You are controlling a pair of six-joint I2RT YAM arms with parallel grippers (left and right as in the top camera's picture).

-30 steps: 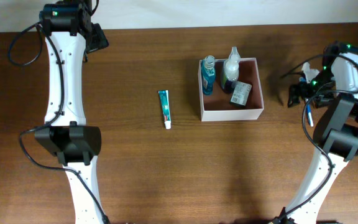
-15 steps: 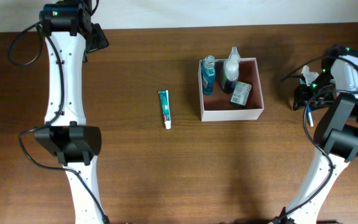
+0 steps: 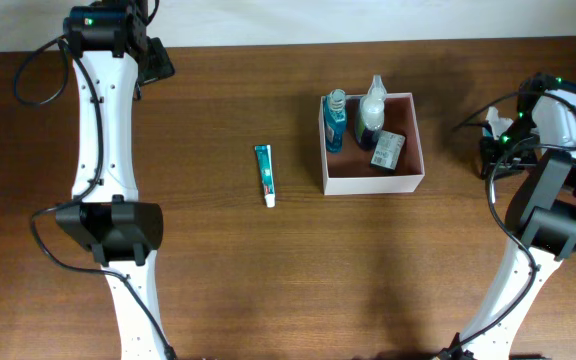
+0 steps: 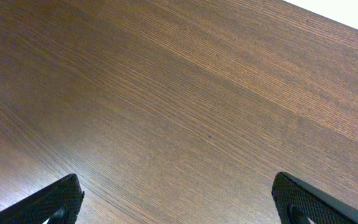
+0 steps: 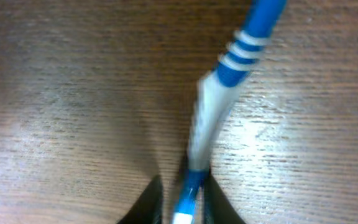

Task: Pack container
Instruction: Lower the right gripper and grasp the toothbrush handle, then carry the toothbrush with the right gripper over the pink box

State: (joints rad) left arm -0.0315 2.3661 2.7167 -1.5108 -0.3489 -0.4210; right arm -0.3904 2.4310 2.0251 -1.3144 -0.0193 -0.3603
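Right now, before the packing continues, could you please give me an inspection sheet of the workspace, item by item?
Surface: brown wooden table, no spills seen.
Job's things: container holds a blue bottle, a spray bottle and a small carton; toothpaste tube lies on the table, on the left arm's side of the container; toothbrush is between the right end effector's closing fingers.
Clutter: nothing seen.
End effectors: left end effector open above bare wood; right end effector closing on the toothbrush handle.
Cables: black cables loop beside both arms, apart from the container.
Surroundings: pale strip beyond the far table edge.
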